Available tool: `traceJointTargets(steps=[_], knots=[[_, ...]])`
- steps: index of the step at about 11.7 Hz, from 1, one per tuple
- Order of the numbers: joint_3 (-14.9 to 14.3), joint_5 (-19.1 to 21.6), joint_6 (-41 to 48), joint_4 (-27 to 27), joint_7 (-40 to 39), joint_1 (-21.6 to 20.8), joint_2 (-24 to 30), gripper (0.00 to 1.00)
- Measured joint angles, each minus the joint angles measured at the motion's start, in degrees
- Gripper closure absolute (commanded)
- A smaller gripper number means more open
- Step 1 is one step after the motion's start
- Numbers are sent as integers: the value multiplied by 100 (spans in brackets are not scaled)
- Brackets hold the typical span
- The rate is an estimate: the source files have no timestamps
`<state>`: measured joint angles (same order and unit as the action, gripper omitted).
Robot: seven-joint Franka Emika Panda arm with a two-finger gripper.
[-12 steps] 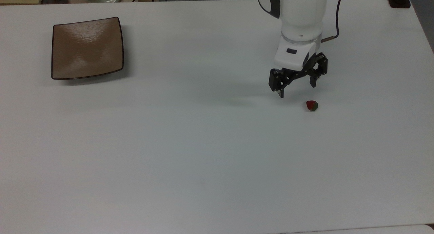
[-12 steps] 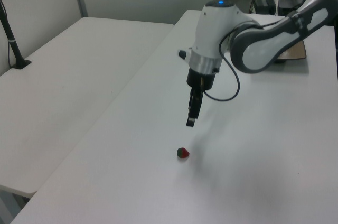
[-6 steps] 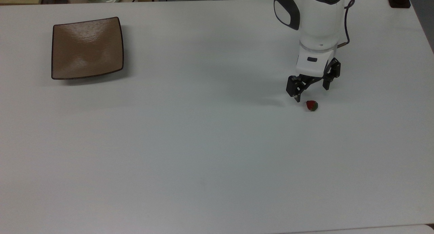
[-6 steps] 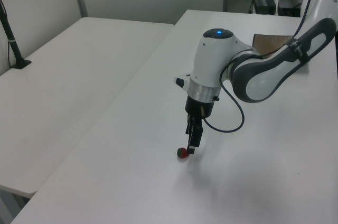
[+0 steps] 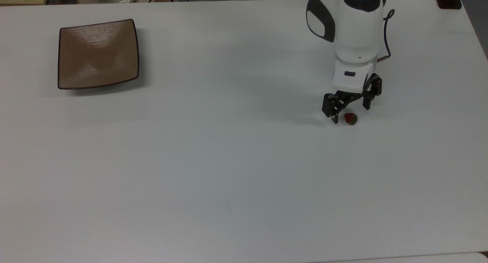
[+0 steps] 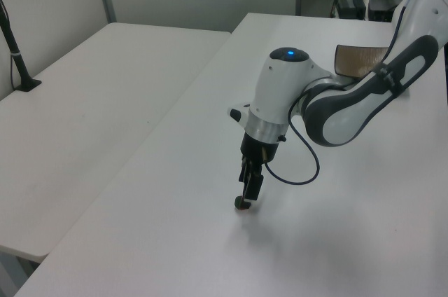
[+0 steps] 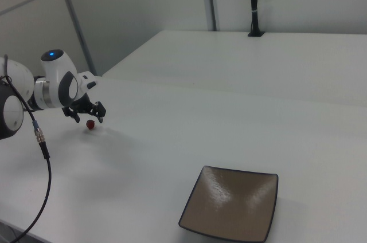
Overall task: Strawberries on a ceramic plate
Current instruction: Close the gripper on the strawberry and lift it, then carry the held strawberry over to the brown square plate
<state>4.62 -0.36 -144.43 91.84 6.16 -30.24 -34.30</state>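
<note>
Table point(image 5: 228, 160): white, matt, the widest item. A second white table point(image 6: 91, 94) stands alongside it, past the left view's left edge of the first, with grey wall panels behind and a dark post point(image 7: 253, 2) rising at its far side.

Arm point(image 5: 354, 34): white with dark joint covers and a lit blue dot on top, reaching down near the table's right edge in the top view. A black cable point(image 6: 301, 164) loops off the wrist.

Plate point(image 5: 98, 54): square, glossy brown, dark rim, near the far left corner of the table in the top view, well apart from the arm. Nothing lies on it.

Gripper point(image 5: 350, 112): black, pointing down, fingers spread wide and set either side of the strawberry, tips at or just above the table. Whether either finger touches the fruit cannot be told. It holds nothing.

Strawberry point(image 5: 350, 118): tiny, red with a dark green end, lying on the table between the fingers, toward the right edge in the top view.

Change: one second ago the gripper hung higher and to the top view's left of the strawberry; it has since come down around it. Strawberry and plate unmoved.
</note>
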Motion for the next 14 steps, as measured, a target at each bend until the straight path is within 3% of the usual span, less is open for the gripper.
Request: traceJointTargets(steps=[5,8,14], knots=[[10,-365,-183,-7,-1,-23,-137,69],[10,-388,-230,-8,-1,-24,-169,92],[10,-388,-153,-98,29,2,-33,93]])
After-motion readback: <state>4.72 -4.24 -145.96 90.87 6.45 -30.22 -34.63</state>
